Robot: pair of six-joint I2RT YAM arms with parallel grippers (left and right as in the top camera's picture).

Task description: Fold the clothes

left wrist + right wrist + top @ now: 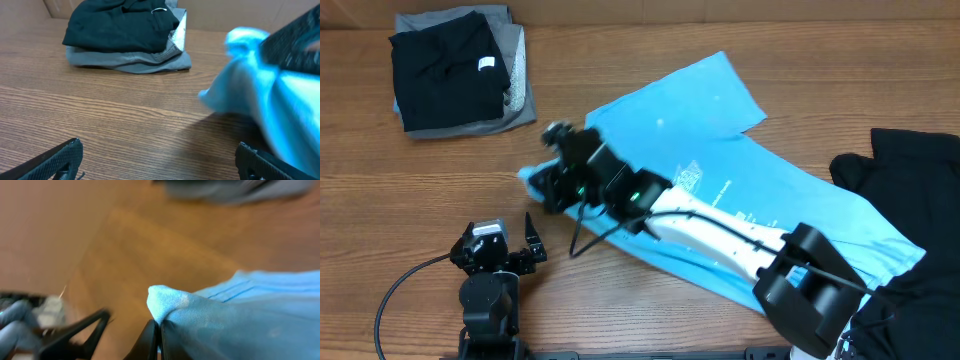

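Note:
The clothes: a light-blue T-shirt with white print lies spread diagonally across the table's middle and right. My right gripper is at its left edge, shut on a pinched fold of the blue fabric; the jaws meet tightly on the cloth. The left gripper rests near the front left, open wide, with bare wood between its fingers. The blue T-shirt hangs bunched just to its right. A folded black garment sits on a grey one at the back left.
More black garments lie heaped at the right edge and front right corner. The right arm stretches across the shirt from its base. A cable loops beside the left arm. The folded stack sits ahead of the left gripper.

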